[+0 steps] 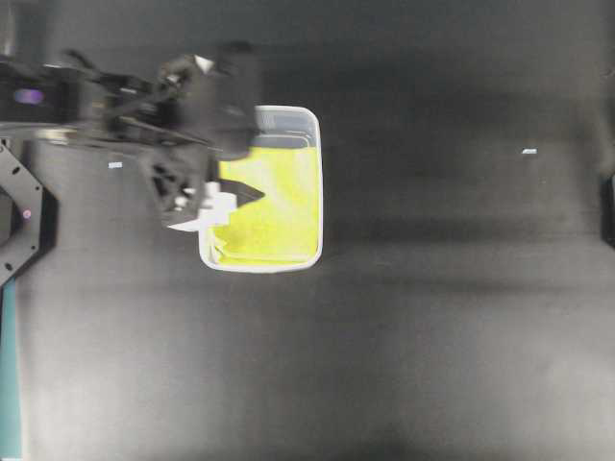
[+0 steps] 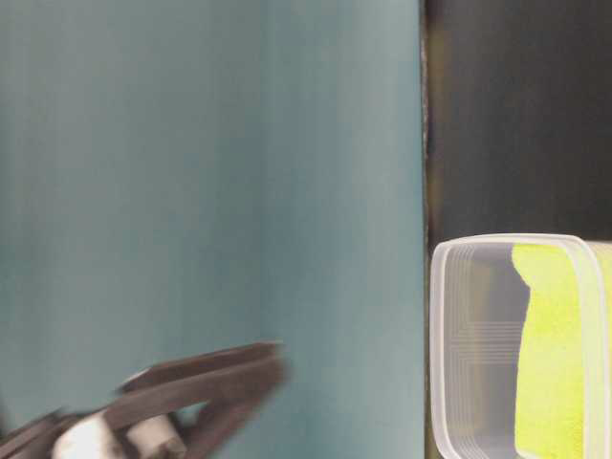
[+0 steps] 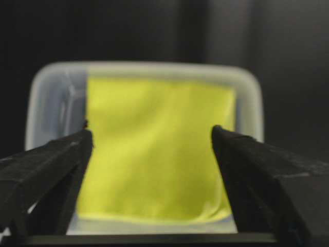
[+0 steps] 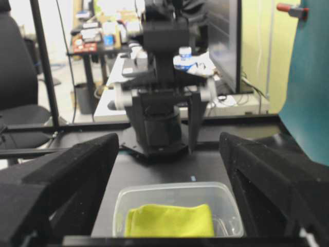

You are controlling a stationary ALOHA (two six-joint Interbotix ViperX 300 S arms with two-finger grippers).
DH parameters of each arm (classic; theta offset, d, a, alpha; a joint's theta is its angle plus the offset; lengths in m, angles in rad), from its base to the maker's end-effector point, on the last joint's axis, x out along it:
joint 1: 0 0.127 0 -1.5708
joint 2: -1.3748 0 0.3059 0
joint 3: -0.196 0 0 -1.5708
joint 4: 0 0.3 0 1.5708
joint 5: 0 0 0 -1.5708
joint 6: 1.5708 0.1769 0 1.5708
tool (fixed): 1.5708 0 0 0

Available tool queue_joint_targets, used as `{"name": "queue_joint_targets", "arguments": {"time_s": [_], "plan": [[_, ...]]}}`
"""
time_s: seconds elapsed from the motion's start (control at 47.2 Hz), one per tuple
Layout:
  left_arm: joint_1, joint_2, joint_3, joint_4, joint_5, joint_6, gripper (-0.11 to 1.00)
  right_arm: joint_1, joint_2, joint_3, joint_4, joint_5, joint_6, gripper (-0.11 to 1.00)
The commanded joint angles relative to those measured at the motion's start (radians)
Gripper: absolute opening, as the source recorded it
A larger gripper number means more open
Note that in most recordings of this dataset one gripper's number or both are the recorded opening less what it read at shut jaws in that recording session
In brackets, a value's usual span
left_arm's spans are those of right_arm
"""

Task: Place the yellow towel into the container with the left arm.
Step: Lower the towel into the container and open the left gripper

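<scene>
Yellow towel (image 1: 274, 206) lies flat inside the container (image 1: 317, 182), its long axis along the tub's, with a bare strip of floor at one short end. Left gripper (image 1: 245, 163) hovers over the tub's near rim, jaws spread, nothing held. Right gripper (image 4: 169, 170) spread wide, empty, well apart; black table (image 1: 432, 317) around.

You see yellow towel (image 3: 154, 149): bright yellow-green, plain, no pattern, between black jaws of left gripper (image 3: 152, 135). Container (image 3: 51, 98): clear, milky-translucent, faint ribbed lines on wall beyond jaws. Table (image 1: 432, 327): matt black beneath. Backdrop (image 2: 210, 172): flat teal. Right gripper (image 4: 169, 149): black, dull. White blocks (image 1: 219, 206) on left gripper mount.
</scene>
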Motion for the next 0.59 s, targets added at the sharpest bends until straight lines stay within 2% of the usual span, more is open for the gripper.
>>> {"name": "queue_joint_targets", "arguments": {"time_s": [0.0,0.339,0.571], "plan": [[-0.012,-0.112,0.021,0.003,-0.046,-0.002,0.88,-0.002,0.009,-0.017,0.002,-0.011,0.002,0.77],[0.003,-0.457,0.235,0.003,-0.225,-0.002,0.87,0.002,0.015,0.003,0.002,0.003,0.003,0.77],[0.012,-0.653,0.357,0.003,-0.241,-0.017,0.85,0.006,0.028,0.063,0.011,0.083,0.029,0.77]]}}
